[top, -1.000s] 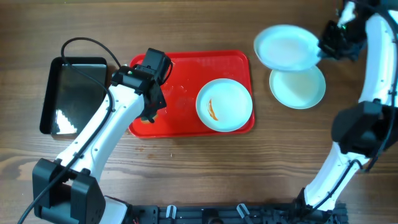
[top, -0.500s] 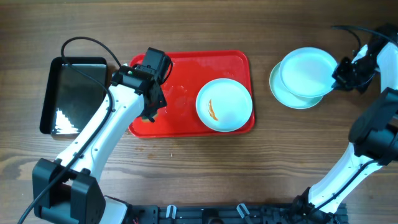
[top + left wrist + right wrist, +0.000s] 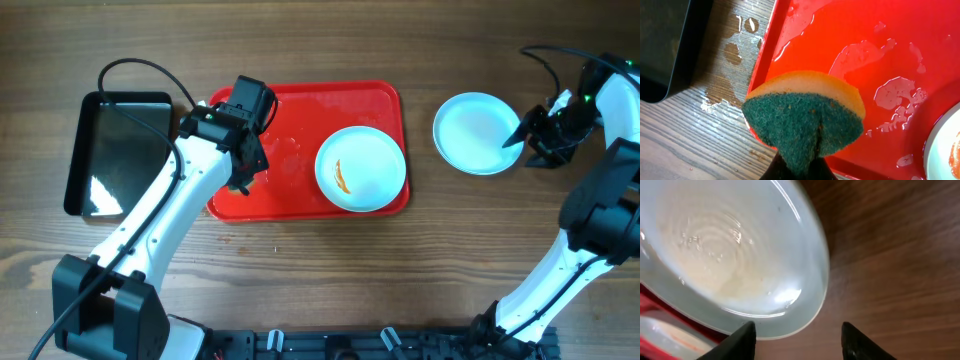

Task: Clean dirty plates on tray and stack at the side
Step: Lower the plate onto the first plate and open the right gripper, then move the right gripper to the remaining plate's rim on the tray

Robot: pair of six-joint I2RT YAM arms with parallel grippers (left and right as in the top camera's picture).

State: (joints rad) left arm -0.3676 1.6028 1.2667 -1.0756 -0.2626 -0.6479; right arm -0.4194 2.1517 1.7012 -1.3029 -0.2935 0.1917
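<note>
On the right half of the red tray [image 3: 300, 120] lies a plate [image 3: 361, 168] with an orange smear. A clean pale plate [image 3: 478, 132] lies flat on the table to the right of the tray. My right gripper [image 3: 522, 140] stands open at that plate's right rim, and in the right wrist view the plate [image 3: 730, 255] lies just ahead of the spread fingertips [image 3: 742, 340]. Over the tray's wet left front corner, my left gripper [image 3: 800, 172] is shut on a green-and-yellow sponge [image 3: 805, 117].
A glossy black tray [image 3: 115, 150] sits left of the red tray, with water drops on the wood [image 3: 732, 52] between them. Puddles [image 3: 895, 92] cover the red tray's floor. The left arm reaches in from the front left and the right arm from the right edge.
My right gripper carried a clean plate down and right, set it on the plate lying beside the tray, then opened. The left arm has not moved.
</note>
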